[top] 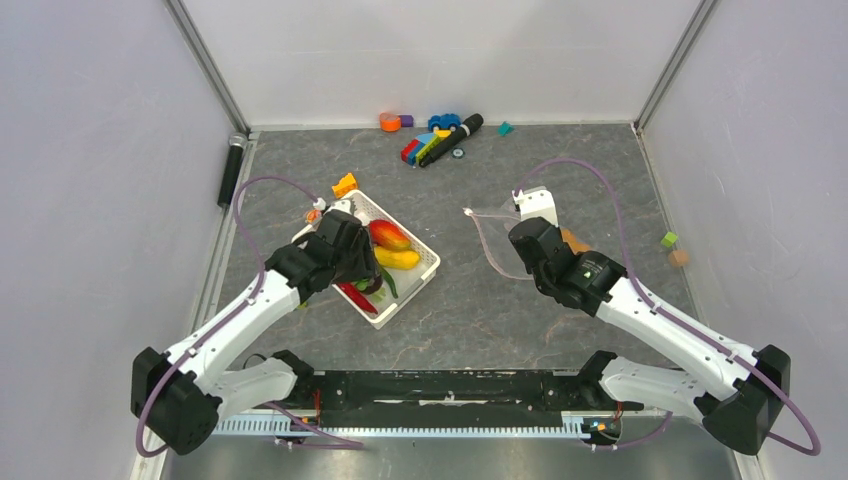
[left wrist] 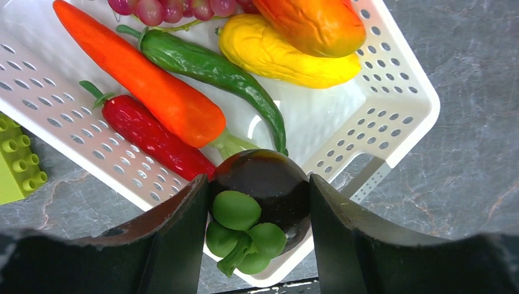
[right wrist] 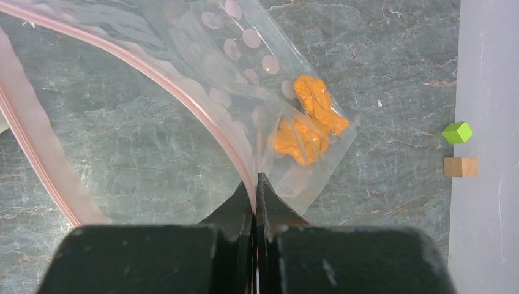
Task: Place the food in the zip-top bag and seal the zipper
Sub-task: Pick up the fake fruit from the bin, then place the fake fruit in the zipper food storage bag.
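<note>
My left gripper (left wrist: 258,187) is shut on a dark purple round fruit with green leaves (left wrist: 269,184), at the near corner of the white slotted basket (left wrist: 398,116). In the basket lie an orange carrot (left wrist: 153,92), a red chilli (left wrist: 147,135), a green chilli (left wrist: 214,67), a yellow fruit (left wrist: 281,55), a mango (left wrist: 312,24) and grapes (left wrist: 171,7). My right gripper (right wrist: 256,184) is shut on the pink zipper (right wrist: 183,98) of the clear dotted bag (right wrist: 245,67), whose mouth gapes open. An orange food piece (right wrist: 309,122) lies inside the bag. From the top view, the left gripper (top: 355,262) is over the basket (top: 428,262) and the right gripper (top: 522,240) holds the bag (top: 493,235).
Toy blocks and a car (top: 435,140) lie at the back. A black cylinder (top: 231,170) lies by the left wall. An orange block (top: 345,184) sits behind the basket, a green block (left wrist: 15,162) beside it. A green cube (top: 669,239) and a brown cube (top: 679,257) sit at the right.
</note>
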